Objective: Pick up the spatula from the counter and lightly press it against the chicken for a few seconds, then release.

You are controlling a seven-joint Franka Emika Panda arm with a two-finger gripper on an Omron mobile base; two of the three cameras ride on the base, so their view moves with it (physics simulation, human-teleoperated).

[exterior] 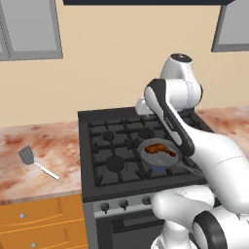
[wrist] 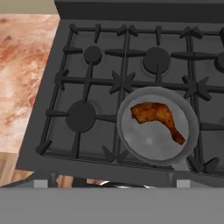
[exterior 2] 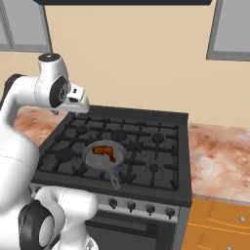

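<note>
The spatula (exterior: pixel 34 161) lies flat on the marbled counter left of the stove, with its slotted grey head at the far left and its pale handle pointing right and toward the front. A browned chicken leg (exterior: pixel 160 149) (exterior 2: pixel 104 151) (wrist: pixel 157 118) rests in a small grey pan (exterior: pixel 146 156) (exterior 2: pixel 88 158) (wrist: pixel 131 140) on the front burner. My gripper (wrist: pixel 112 183) (exterior: pixel 142 106) hangs above the back of the stove, looking down at the pan. Its fingertips stand wide apart and hold nothing. It is far to the right of the spatula.
The black gas stove (exterior: pixel 116 141) (exterior 2: pixel 146 146) has raised grates and knobs along its front. Marbled counter (exterior: pixel 44 146) (exterior 2: pixel 219 151) runs on both sides, over orange drawers (exterior: pixel 39 219). The pan's handle (exterior 2: pixel 114 181) points toward the front. Grey wall cabinets (exterior: pixel 29 29) hang above.
</note>
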